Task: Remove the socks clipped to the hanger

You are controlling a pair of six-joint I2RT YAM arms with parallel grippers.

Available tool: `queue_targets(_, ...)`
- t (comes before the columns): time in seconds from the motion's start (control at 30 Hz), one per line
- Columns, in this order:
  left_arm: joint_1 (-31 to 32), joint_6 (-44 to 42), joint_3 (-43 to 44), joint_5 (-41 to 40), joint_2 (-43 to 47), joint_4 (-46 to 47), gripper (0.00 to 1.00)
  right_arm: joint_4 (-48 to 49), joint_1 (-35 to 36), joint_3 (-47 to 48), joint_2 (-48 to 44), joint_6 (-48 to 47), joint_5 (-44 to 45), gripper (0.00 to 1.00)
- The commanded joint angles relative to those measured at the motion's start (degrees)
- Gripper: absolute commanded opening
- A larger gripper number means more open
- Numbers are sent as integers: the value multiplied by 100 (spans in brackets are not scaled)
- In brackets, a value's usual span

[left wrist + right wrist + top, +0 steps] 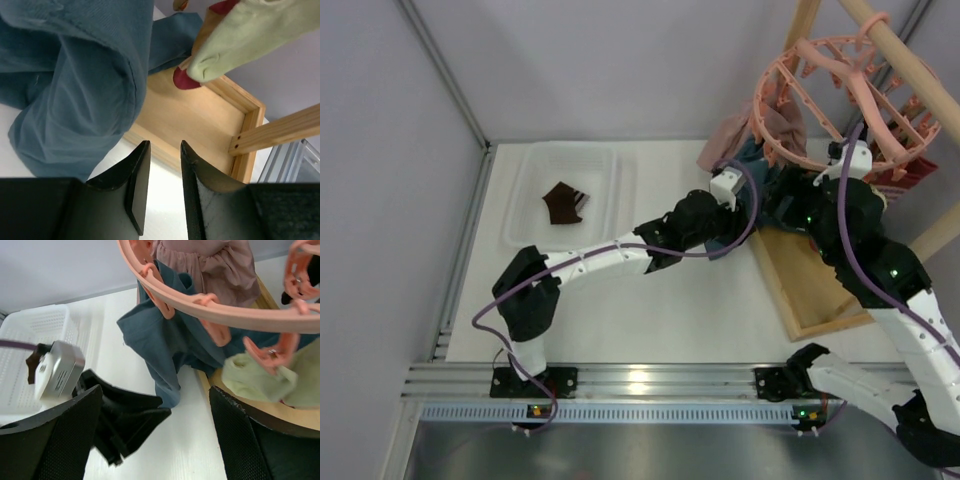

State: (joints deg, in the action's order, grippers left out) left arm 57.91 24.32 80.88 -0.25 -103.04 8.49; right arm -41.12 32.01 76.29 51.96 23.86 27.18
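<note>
The cream sock point(255, 377) hangs from a clip point(272, 352) on the hanger point(225, 315), centre-right of the right wrist view. A red sock point(186, 80) shows beside its toe, and a dark sock point(565, 203) lies in the basket point(525, 170), upper left from above. The right end effector point(155, 400) stands wide apart, empty, below the hanger. The left end effector point(164, 150) shows a narrow empty gap. Best, I judge: pinch the clip open, grip the toe clear of the teal cloth point(75, 75), and draw straight down.

No legible text, labels, numbers (all views).
</note>
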Motion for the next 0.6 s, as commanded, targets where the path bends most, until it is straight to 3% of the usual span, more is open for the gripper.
queue_targets(0.0, 1, 205, 568, 104, -312, 452, 35, -641, -37, 429, -336, 5, 85, 82)
queue_targets(0.27, -43, 293, 1368, 87, -1033, 443, 47, -1407, -37, 817, -468, -556, 1289, 72)
queue_targets(0.57, -245, 346, 1492, 218, -1077, 452, 47, -327, -256, 237, -354, -1453, 1150, 66)
